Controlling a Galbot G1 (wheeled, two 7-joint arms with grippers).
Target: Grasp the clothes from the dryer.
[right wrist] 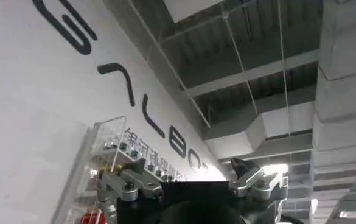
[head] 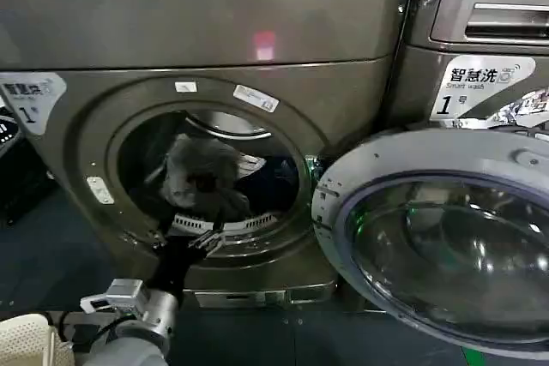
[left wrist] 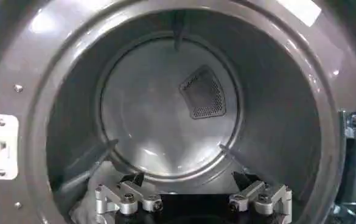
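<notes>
The dryer (head: pixel 214 32) stands in front of me, its glass door (head: pixel 446 237) swung open to the right. Inside the porthole lie the clothes (head: pixel 202 173): a light-grey bundle, with a dark navy garment (head: pixel 276 179) to its right. My left gripper (head: pixel 193 242) is at the porthole's lower rim, just below the bundle. In the left wrist view the left gripper (left wrist: pixel 190 182) is open, facing the bare drum back (left wrist: pixel 165 109), with nothing between its fingers; a bit of white fabric (left wrist: pixel 89 199) shows beside one finger. My right gripper (right wrist: pixel 190 170) is open and empty, pointing up at a wall and ceiling.
A second machine with an LG logo and a "Smart wash" sticker (head: pixel 480 79) stands to the right, behind the open door. A white mesh basket (head: pixel 26 340) sits at the lower left by my body. The open door takes up the lower right.
</notes>
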